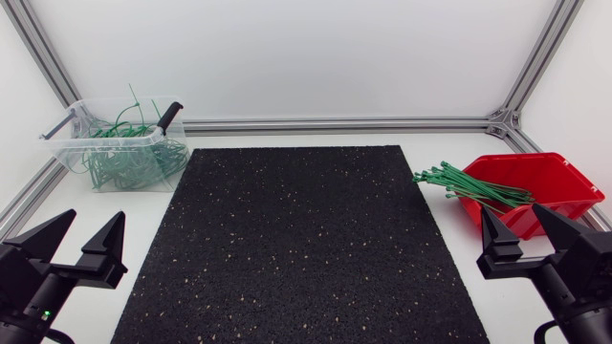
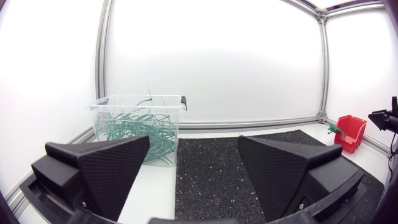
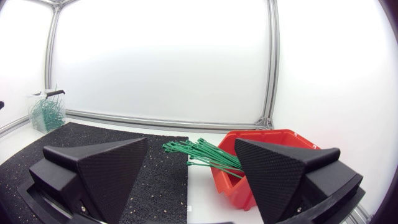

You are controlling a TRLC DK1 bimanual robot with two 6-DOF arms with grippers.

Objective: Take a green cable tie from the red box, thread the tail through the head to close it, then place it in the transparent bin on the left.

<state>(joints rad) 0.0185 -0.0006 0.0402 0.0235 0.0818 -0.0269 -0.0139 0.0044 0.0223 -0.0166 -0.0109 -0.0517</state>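
A red box point(image 1: 540, 191) sits at the right of the table with a bundle of green cable ties point(image 1: 469, 184) sticking out over its near-left rim; the right wrist view shows the box point(image 3: 261, 165) and ties point(image 3: 199, 152) just ahead of my right gripper point(image 3: 189, 165). The transparent bin point(image 1: 120, 143) at the far left holds a tangle of closed green ties; it stands ahead of my left gripper point(image 2: 193, 162) as the bin point(image 2: 140, 124). My left gripper point(image 1: 86, 244) rests open at the near left, my right gripper point(image 1: 524, 234) open at the near right, both with nothing in them.
A black speckled mat point(image 1: 296, 244) covers the middle of the table. The bin's own black handle point(image 1: 167, 117) lies across its rim. Aluminium frame rails point(image 1: 335, 124) run along the back and side edges.
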